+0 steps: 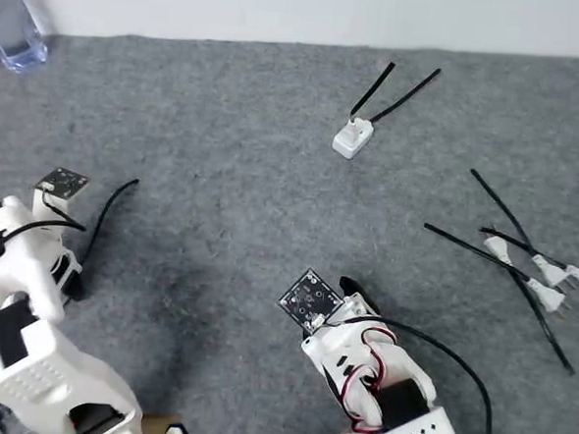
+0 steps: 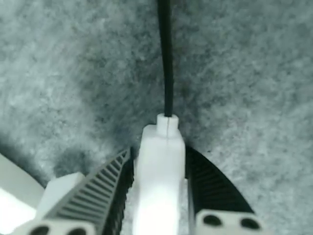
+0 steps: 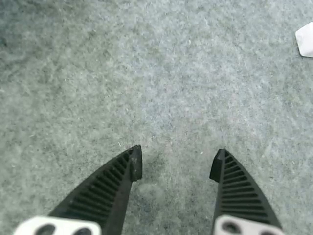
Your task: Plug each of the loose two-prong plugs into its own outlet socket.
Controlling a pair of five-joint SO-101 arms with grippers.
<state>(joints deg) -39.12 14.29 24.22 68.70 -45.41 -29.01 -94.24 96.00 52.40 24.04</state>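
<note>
The L end effector (image 2: 158,152) was part open around a white plug (image 2: 161,161), w/ 1 finger on each side. The plug's prongs were hidden, & its near end was cut off by the edge of the L wrist view. Its black cord (image 2: 166,58) ran straight away over the grey table (image 2: 254,73) & off the far edge. In the high view the cord curled out from under the L arm (image 1: 24,289).

The R end effector (image 3: 178,164) was half open, holding nothing, low over the table. A white bit (image 3: 306,39) sat at the edge of the R wrist view. It was cut off, so I couldn't tell what it was.

A white block (image 1: 352,138) w/ 2 black cords lay far out near the middle, well apart from both arms. Near the R side of the table lay a bunch of small white pieces (image 1: 552,272) on crossed black cords. They were too small to tell plugs from sockets. 1 cord ran close to the edge of the view. A clear bottle (image 1: 11,33) stood at the far L corner, partly cut off. The widest stretch of table lay between the arms & the block.
</note>
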